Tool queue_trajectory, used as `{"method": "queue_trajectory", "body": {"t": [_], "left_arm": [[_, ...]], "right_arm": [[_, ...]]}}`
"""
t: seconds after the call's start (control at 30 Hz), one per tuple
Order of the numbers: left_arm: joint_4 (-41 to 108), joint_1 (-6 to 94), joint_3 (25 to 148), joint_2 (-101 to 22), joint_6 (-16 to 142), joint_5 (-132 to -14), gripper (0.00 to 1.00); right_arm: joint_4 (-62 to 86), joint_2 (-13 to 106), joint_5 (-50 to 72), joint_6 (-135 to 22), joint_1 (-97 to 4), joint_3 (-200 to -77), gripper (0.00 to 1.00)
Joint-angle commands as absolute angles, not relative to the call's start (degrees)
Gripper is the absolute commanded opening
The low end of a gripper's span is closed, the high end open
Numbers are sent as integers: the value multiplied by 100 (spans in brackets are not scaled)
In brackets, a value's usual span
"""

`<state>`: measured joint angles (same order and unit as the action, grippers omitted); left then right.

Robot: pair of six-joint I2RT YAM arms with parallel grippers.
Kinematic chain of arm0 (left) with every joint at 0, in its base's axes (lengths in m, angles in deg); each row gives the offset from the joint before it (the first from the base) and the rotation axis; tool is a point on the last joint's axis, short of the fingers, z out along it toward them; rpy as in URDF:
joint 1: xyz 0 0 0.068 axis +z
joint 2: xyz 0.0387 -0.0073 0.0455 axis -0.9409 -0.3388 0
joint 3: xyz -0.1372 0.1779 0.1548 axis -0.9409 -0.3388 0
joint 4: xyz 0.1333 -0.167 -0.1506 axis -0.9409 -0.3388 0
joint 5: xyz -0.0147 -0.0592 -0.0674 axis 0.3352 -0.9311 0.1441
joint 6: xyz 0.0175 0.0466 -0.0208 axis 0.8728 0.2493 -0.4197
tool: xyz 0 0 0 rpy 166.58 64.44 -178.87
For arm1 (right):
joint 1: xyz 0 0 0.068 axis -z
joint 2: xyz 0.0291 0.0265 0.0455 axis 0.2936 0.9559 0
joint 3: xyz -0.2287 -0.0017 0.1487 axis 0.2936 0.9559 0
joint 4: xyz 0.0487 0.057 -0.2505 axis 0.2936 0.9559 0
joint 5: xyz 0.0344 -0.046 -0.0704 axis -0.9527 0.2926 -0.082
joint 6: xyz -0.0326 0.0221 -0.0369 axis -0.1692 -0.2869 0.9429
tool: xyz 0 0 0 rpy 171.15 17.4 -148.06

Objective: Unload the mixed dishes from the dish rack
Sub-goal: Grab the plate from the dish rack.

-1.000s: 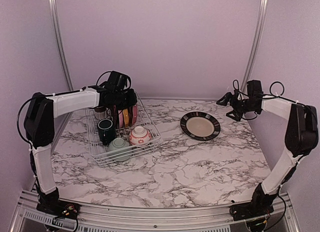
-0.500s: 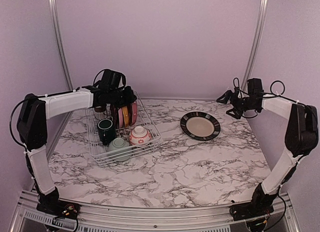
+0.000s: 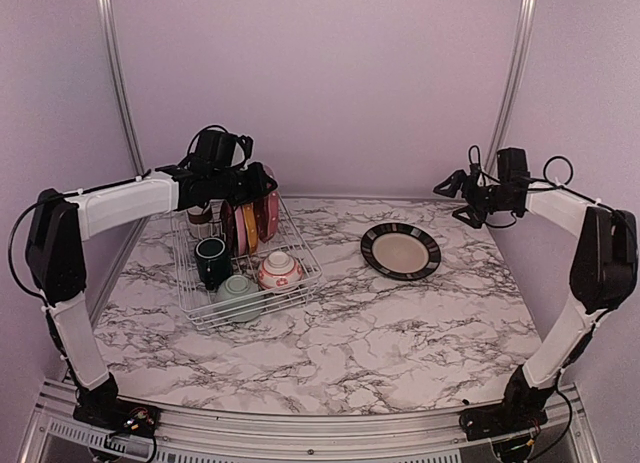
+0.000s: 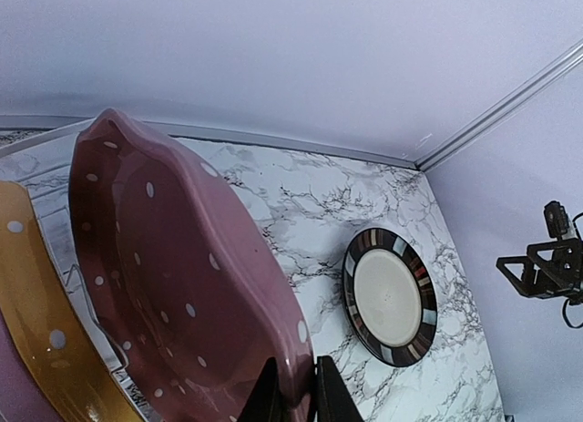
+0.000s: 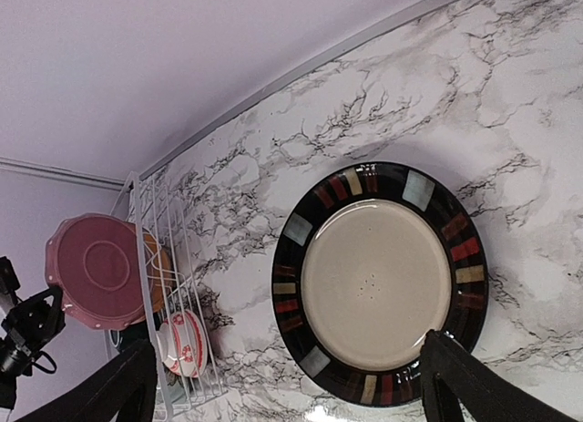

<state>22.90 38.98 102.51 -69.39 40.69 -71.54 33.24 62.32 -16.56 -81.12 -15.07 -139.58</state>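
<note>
Over the marble table [image 3: 380, 323], outstretched left claw [image 4: 298, 395] pinches dotted plate [image 4: 173, 276].

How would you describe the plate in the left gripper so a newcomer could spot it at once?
On the left of the marble table stands a white wire dish rack with plates upright at its far end. The left gripper pinches the rim of the dark red plate there. Its deep red colour and wavy rim set it apart from the yellow plate beside it.

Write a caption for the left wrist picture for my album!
Left pincer pinching the dotted dark red plate, black-rimmed cream plate flat on the table beyond.
</note>
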Motion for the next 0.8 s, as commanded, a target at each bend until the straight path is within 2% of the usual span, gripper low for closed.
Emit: {"method": "queue_trajectory", "body": {"t": [0.0, 0.77], "left_arm": [[3306, 3839, 10646, -6355, 4638, -7662, 0], [3618, 3750, 10733, -6091, 4585, -8320, 0]], "right_arm": [[3432, 6088, -1698, -8167, -1495, -14236, 98], [3523, 5911, -1711, -8175, -1502, -14274, 98]]}}
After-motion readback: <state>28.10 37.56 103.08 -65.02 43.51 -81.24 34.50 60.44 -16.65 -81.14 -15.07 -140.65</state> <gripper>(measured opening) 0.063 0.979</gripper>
